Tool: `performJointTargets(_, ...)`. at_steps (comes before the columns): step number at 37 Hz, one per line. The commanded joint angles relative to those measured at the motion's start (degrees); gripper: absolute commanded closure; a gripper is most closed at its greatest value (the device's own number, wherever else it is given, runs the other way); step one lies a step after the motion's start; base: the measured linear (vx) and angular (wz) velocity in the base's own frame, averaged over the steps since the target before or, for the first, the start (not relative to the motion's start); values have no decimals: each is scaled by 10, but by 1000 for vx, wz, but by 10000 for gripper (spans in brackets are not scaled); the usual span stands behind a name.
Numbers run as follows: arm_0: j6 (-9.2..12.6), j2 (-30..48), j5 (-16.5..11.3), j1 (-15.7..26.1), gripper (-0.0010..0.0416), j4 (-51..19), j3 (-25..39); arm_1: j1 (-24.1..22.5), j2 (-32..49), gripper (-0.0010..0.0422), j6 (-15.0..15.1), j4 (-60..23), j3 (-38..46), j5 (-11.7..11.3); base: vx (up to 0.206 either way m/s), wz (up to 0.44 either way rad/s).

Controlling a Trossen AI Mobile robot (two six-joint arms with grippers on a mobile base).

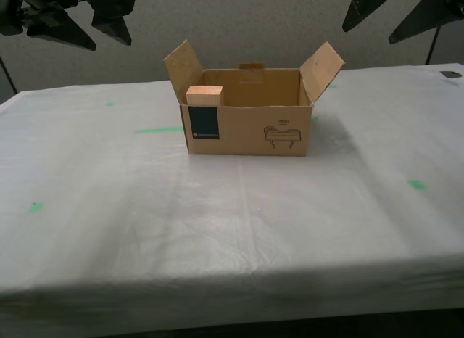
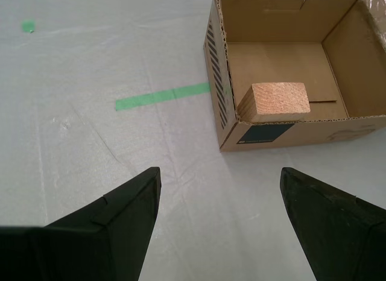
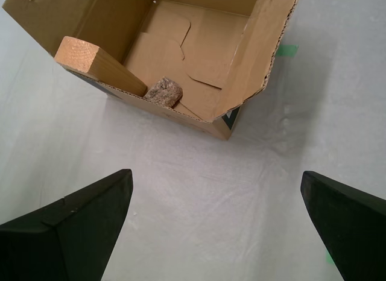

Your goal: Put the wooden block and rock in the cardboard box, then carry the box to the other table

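Surface: the other table (image 1: pixel 232 222), pale wrinkled cover with green tape marks (image 1: pixel 158 130); grey wall behind.
Cardboard box (image 1: pixel 250 128): stands on the cover, flaps up.
Wooden block (image 1: pixel 205 96): leans in the box's front corner, its end above the rim.
Rock (image 3: pixel 163 91): seen only in my first wrist view, on the box floor beside the block.
My first gripper (image 3: pixel 217 224): raised off the cover, jaws spread wide, empty.
My second gripper (image 2: pixel 220 217): likewise raised, spread, empty.
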Motion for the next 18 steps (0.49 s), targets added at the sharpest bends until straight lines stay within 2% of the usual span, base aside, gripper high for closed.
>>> performJointTargets(1,2,0,0,0,16,1,1,0,0,144,1,1,0,-3,0,0)
performJointTargets(18,2,0,1,0,16,1,1,0,0,144,1,1,0,-3,0,0)
